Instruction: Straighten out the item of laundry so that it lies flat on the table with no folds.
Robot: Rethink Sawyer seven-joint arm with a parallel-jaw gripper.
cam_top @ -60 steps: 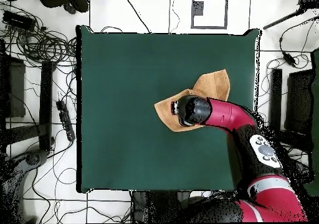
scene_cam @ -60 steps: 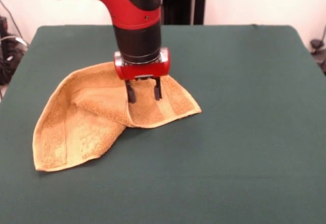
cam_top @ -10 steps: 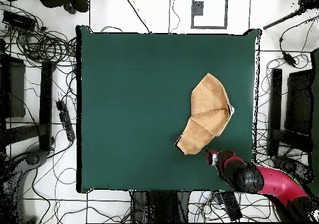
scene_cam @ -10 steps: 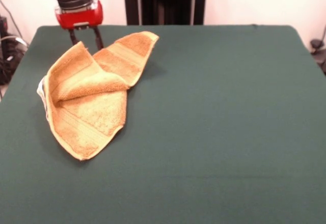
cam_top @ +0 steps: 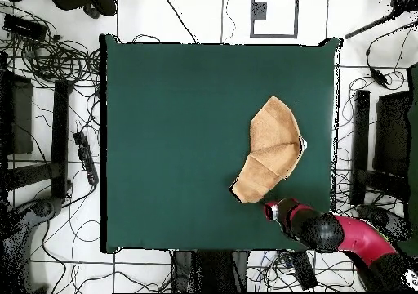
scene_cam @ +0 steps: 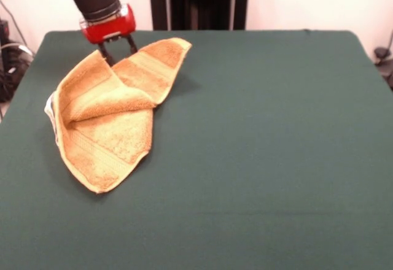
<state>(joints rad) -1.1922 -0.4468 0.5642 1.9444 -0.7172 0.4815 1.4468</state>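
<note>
The towel (scene_cam: 113,107) lies folded on the table (scene_cam: 264,147), toward the table's left side in the front view and closer to the far edge than the near one; most of the green surface to its right and in front is bare. Its long axis runs diagonally from a near-left corner up to a far-right corner, with a raised fold across the middle. The gripper (scene_cam: 116,48) hangs at the towel's far edge, fingers parted and empty.
</note>
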